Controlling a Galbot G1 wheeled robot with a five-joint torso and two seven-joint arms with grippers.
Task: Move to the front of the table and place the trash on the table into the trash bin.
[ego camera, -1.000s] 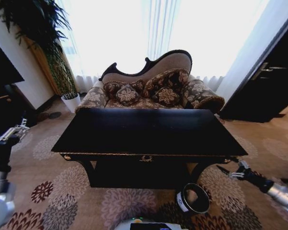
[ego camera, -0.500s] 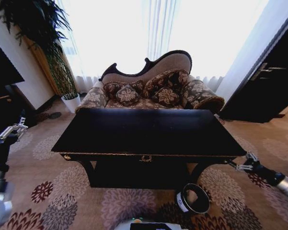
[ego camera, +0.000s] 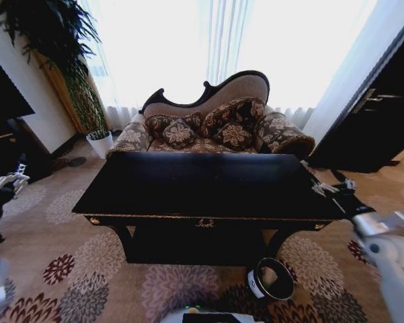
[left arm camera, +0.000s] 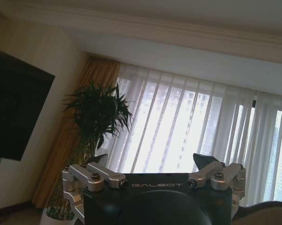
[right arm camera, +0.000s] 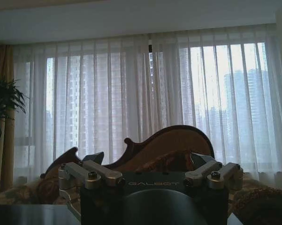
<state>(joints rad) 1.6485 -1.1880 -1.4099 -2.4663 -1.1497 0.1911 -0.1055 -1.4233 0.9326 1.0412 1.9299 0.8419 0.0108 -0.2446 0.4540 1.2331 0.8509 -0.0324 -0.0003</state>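
Glossy black table (ego camera: 208,185) before sofa (ego camera: 215,124), bin (ego camera: 271,278) below — head view, right gripper (right arm camera: 148,161) wide, left gripper (left arm camera: 150,164) wide.

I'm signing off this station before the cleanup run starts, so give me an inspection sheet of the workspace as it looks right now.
Surface: glossy black table, gold ornament on the front rail, lower shelf below.
Job's things: trash bin on the carpet by the table's front right leg; trash: nothing seen on the dark top.
Clutter: nothing seen.
Grippers: right gripper open, at the table's right edge; left gripper open, out to the left, apart from the table.
Cables: nothing seen.
Surroundings: patterned sofa with cushions behind the table, potted plant at back left, sheer curtains, floral carpet, dark door at right.
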